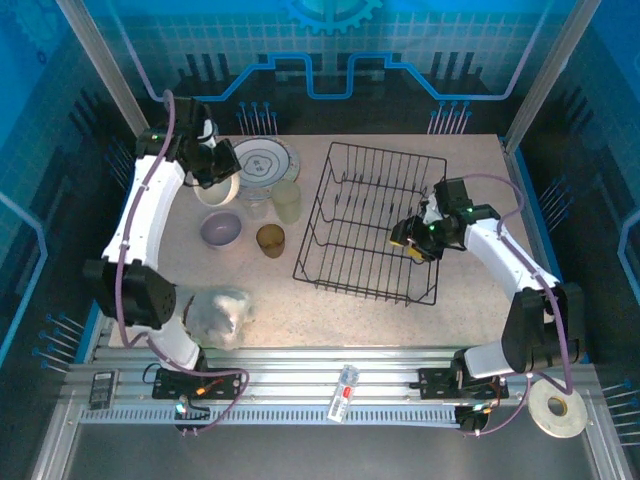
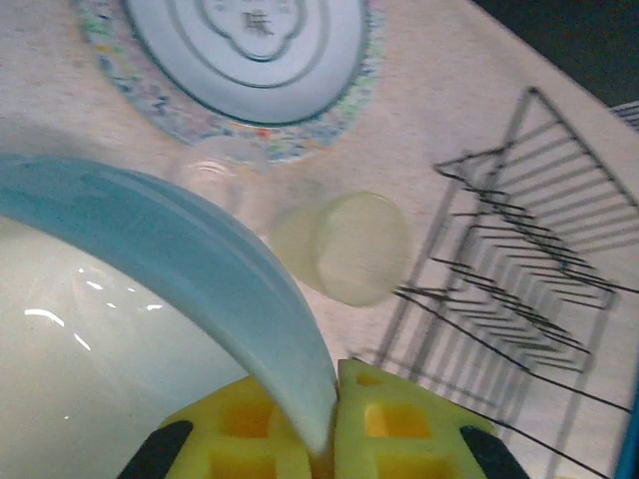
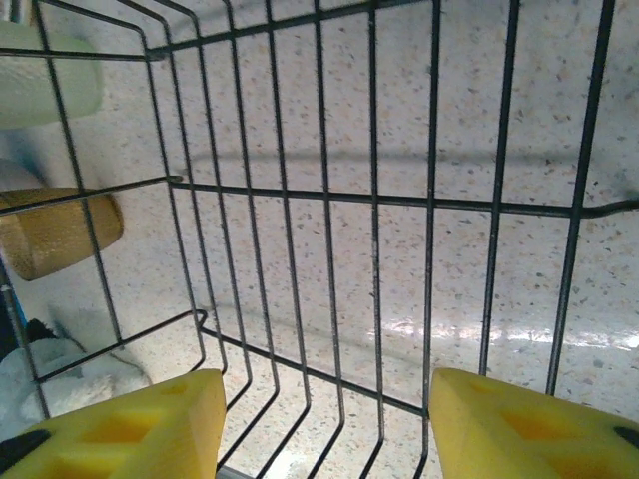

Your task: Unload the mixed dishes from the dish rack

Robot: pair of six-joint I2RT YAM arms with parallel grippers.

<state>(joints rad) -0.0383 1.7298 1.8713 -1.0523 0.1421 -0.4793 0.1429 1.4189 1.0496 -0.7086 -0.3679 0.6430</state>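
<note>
The black wire dish rack (image 1: 370,225) stands mid-table. My left gripper (image 1: 213,172) is shut on the rim of a white bowl (image 1: 217,187) at the back left. In the left wrist view the yellow fingers (image 2: 399,424) pinch that bowl's rim (image 2: 300,359). A patterned plate (image 1: 262,160), a pale cup (image 1: 287,200), a lilac bowl (image 1: 221,229) and a brown cup (image 1: 270,240) sit on the table left of the rack. My right gripper (image 1: 418,240) hangs open over the rack's right side, with rack wires (image 3: 374,200) and table below it and nothing between its fingers (image 3: 519,429).
A whitish plastic lump (image 1: 222,312) lies near the left arm's base. A white tape ring (image 1: 557,408) rests off the table at the front right. A clear glass (image 1: 257,207) stands beside the pale cup. The rack's raised sides rise around the right gripper.
</note>
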